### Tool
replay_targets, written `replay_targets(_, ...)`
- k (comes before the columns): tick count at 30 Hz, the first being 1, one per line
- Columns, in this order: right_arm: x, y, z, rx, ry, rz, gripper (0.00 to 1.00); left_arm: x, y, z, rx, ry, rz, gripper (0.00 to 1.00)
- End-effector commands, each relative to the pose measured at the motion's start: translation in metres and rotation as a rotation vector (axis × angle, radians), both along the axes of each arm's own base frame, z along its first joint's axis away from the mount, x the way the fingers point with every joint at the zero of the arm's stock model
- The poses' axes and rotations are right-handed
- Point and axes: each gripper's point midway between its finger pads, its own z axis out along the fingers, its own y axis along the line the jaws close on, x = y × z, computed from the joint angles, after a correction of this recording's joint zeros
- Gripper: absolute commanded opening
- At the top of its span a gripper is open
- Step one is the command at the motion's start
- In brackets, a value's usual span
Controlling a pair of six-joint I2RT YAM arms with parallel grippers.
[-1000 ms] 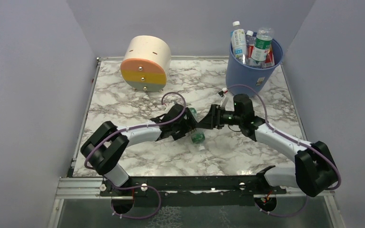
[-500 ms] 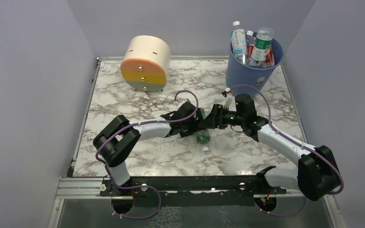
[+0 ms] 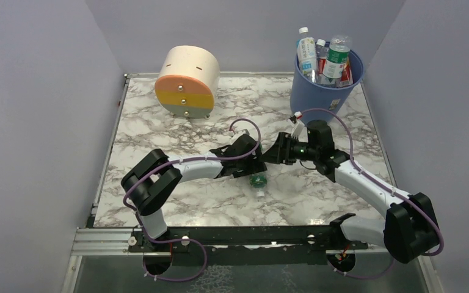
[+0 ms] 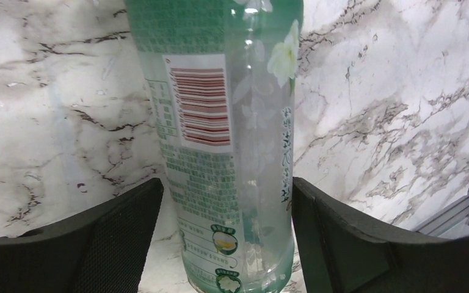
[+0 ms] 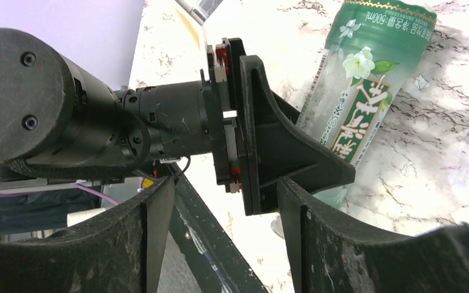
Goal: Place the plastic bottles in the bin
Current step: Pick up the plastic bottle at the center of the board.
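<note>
- Mostly done, by my reading: the tall blue bin point(image 3: 317, 91) stands at the far right corner of the marble table point(image 3: 159, 131) and is crowded with upright plastic bottles point(image 3: 337, 56). At least three show, two with their caps rising above the rim.
- Beside the far left edge lies a cream, orange and yellow cylinder point(image 3: 187, 82), on its side and well apart from the bin. Whether it holds anything cannot be seen.
- One green-labelled bottle point(image 3: 257, 180) remains out, lying at mid-table between the two arms, white cap pointing toward the near edge. No other loose bottle shows.
- Clasping that bottle is the left gripper point(image 4: 226, 180); its black fingers point(image 4: 122, 226) sit against both sides of the clear body, which rests on the marble.
- Facing it, just beside, the right gripper point(image 5: 225, 182) is spread wide and holds nothing.
</note>
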Motion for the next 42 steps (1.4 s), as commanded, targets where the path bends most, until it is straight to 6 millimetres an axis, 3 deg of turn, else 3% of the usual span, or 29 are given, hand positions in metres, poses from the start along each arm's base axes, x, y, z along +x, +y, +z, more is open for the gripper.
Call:
replay_targets(1, 0.002, -0.004, 0.015, 0.014, -0.028, -0.015, 0.65, -0.027, 0.024, -0.035, 0.167, 0.068, -0.052, 0.80)
replay_targets(13, 0.009, -0.006, 0.023, 0.025, -0.034, -0.017, 0.65, -0.034, 0.038, -0.026, 0.208, 0.034, -0.080, 0.63)
replay_targets(37, 0.044, -0.004, 0.038, -0.015, -0.060, -0.054, 0.67, -0.051, 0.026, 0.092, -0.043, -0.187, -0.281, 0.64)
replay_targets(40, 0.048, -0.003, 0.041, -0.020, -0.065, -0.053, 0.73, -0.055, 0.027, 0.101, -0.068, -0.205, -0.296, 0.64)
replay_targets(42, 0.050, -0.001, 0.044, -0.017, -0.070, -0.045, 0.83, -0.057, 0.027, 0.105, -0.080, -0.213, -0.306, 0.64)
